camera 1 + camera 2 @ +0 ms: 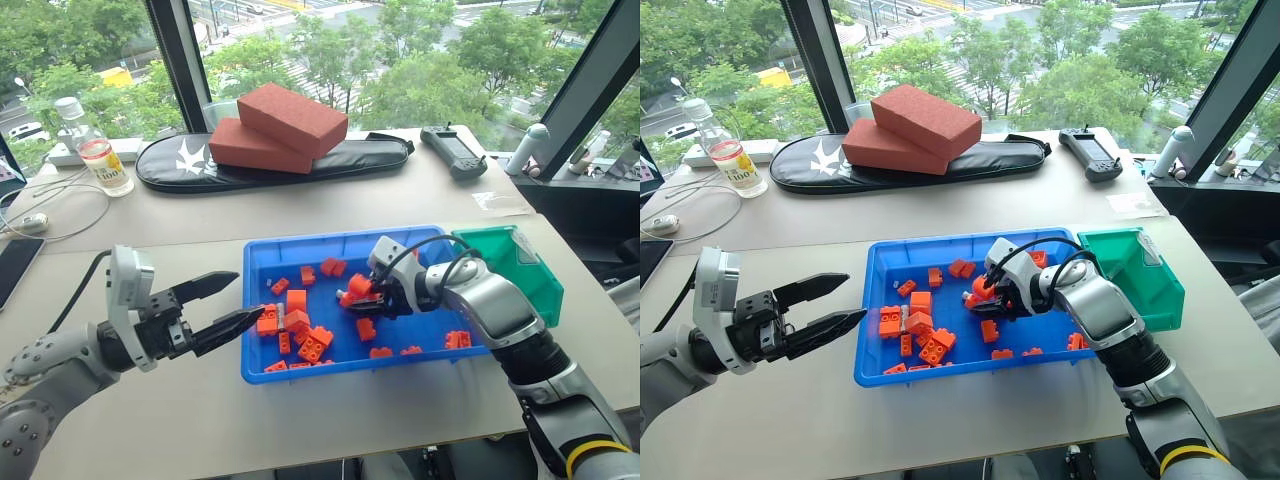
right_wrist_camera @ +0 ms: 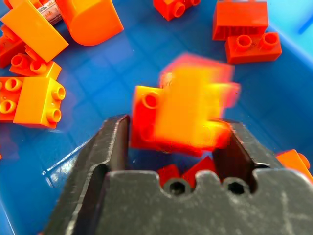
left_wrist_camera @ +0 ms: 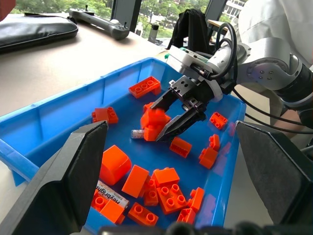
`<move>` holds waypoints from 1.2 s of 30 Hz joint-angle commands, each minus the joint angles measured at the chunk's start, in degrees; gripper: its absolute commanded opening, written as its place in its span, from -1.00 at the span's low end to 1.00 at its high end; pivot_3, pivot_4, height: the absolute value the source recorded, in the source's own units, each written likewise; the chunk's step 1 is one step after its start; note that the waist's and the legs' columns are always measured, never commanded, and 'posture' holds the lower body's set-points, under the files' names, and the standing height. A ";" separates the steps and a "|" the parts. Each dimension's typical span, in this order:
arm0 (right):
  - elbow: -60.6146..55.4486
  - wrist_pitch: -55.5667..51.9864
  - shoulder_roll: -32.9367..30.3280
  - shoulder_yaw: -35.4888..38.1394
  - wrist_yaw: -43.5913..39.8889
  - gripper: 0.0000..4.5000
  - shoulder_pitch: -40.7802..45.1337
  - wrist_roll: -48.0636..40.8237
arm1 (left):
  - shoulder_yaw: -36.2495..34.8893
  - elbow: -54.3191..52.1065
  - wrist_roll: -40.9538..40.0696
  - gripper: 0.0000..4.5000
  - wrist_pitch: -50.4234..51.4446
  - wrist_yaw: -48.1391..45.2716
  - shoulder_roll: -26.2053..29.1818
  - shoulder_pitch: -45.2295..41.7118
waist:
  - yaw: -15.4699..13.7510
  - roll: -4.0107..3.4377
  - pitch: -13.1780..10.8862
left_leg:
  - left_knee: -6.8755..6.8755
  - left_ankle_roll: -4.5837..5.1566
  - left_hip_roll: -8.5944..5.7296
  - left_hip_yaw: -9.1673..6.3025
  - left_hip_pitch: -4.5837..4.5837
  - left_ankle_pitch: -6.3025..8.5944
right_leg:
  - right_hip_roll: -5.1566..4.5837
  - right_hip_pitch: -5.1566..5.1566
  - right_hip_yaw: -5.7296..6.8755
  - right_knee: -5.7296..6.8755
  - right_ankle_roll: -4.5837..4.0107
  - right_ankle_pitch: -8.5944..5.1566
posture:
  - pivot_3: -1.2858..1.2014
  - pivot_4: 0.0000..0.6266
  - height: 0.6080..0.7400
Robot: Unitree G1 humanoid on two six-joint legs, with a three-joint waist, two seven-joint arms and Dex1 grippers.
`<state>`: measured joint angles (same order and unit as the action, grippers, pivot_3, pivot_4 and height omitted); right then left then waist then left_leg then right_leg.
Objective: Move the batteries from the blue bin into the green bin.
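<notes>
The right claw [image 3: 168,117] was clenched on orange bricks [image 3: 152,122] inside the blue bin [image 1: 262,252], seemingly to uncover the battery [image 3: 137,133] beside them, while the left claw [image 1: 225,305] waited released beside it.

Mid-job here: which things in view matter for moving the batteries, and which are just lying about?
Job: batteries; blue bin; green bin; right pincer, closed on orange toy bricks; left pincer, open.
Lying about: red blocks; black bag; bottle; handheld controller; cables.
</notes>
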<state>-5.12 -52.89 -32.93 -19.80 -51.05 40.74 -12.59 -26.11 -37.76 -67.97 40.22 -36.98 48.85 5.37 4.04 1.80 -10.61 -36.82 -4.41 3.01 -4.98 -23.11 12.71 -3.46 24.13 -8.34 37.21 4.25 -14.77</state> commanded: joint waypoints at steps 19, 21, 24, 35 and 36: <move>-3.19 1.97 -0.46 1.24 1.63 -0.22 2.19 0.43 | -0.94 -0.94 -0.31 1.00 -0.55 -0.67 -0.09 -0.24 | 0.01 0.00 0.00 | 0.00 0.00 0.00 0.00 -0.02 0.00 | 0.00 0.02 0.00 -0.01 0.00 0.00 | 0.03 -0.52 1.00; -2.19 2.61 -0.29 0.31 1.72 -0.22 2.18 1.21 | -1.02 -1.03 -0.29 1.00 -0.57 -0.60 -0.15 -0.09 | 0.01 0.00 0.00 | 0.00 0.00 0.00 0.00 -0.02 0.00 | 0.00 0.01 0.00 -0.01 0.00 0.00 | 0.03 -0.52 1.00; 0.28 4.22 0.07 -1.35 1.97 -0.22 2.32 2.99 | -1.26 -1.37 -0.31 1.00 -0.61 -0.39 -0.33 0.41 | 0.01 0.00 0.00 | 0.00 0.00 0.00 0.00 -0.02 0.00 | 0.00 0.01 0.00 -0.01 0.00 0.00 | 0.03 -0.52 1.00; 4.14 7.48 1.25 -3.30 1.26 -0.22 2.27 6.39 | -2.14 -2.35 -0.74 1.00 -0.88 0.30 -0.59 1.80 | 0.01 0.00 0.00 | 0.00 0.00 0.00 0.00 -0.02 0.00 | 0.00 0.02 0.00 -0.01 0.00 0.00 | 0.03 -0.52 1.00; 4.24 7.69 1.33 -3.35 1.19 -0.33 2.29 6.57 | -2.17 -2.32 -0.77 1.00 -0.89 0.32 -0.58 1.81 | 0.02 0.00 0.00 | 0.00 0.00 0.00 0.00 -0.02 0.00 | 0.00 0.02 0.00 -0.01 0.00 0.00 | 0.03 -0.52 1.00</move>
<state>0.04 -46.65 -31.71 -23.49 -49.64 42.40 -6.58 -26.18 -38.11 -67.77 40.15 -36.72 48.29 7.08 4.06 1.80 -10.61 -36.82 -4.41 3.02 -4.98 -23.13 12.71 -3.46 24.15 -8.34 37.20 4.25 -14.77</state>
